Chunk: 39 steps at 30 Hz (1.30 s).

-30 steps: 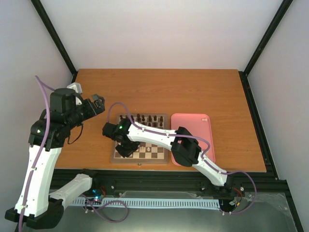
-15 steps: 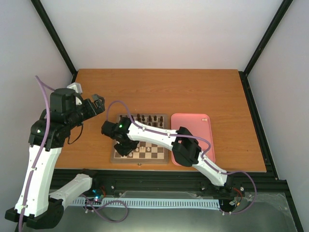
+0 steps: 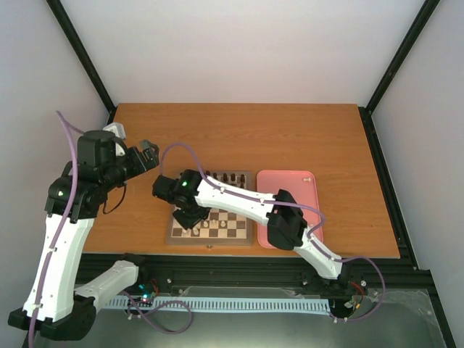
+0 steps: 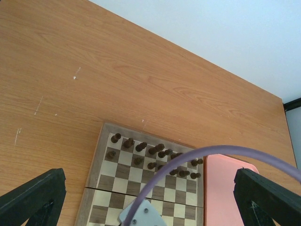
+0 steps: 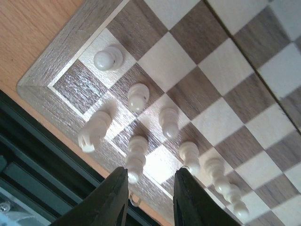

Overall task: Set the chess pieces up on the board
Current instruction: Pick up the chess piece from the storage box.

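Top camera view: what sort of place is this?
Probably a robotics lab test cell: left arm and right arm mounted at a wooden table, black frame posts, plain white walls.

Right arm hides left part of board; cream pieces tiny, indistinct.

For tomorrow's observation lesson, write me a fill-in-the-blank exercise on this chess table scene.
The tray beside the board is coloured ____. The dark chessmen line the board's ____ edge, not the near one. On the left gripper, the jaws stand ____. The right gripper hangs over the board's near-____ corner.
Missing: pink; far; open; left.
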Each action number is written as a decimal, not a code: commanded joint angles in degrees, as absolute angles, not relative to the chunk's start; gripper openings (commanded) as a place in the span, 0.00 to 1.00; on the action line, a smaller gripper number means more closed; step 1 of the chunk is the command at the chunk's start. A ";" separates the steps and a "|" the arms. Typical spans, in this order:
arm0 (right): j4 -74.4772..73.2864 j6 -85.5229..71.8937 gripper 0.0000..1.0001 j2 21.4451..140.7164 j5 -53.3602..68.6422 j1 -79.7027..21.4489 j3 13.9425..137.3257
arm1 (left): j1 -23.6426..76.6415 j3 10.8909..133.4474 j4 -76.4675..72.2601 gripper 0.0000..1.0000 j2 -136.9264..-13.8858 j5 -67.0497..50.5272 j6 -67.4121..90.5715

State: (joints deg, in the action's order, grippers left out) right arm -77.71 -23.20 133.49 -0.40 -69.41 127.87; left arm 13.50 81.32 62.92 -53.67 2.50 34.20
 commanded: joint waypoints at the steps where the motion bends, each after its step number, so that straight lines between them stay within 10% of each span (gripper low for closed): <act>1: -81.49 -24.39 0.31 127.58 -3.85 -68.79 129.28 | 13.09 83.45 62.27 1.00 -54.28 1.78 32.49; 25: -71.51 -31.65 0.43 81.46 -2.08 -36.34 64.54 | 13.14 84.16 60.92 1.00 -58.15 -2.10 31.95; 39: -68.02 -30.39 0.36 79.70 2.45 -40.55 62.75 | 13.10 81.86 60.64 1.00 -59.07 -3.12 32.26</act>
State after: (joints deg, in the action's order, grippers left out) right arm -69.71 -30.48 80.60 0.12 -37.69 61.58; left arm 13.50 82.17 61.34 -59.13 -2.42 32.75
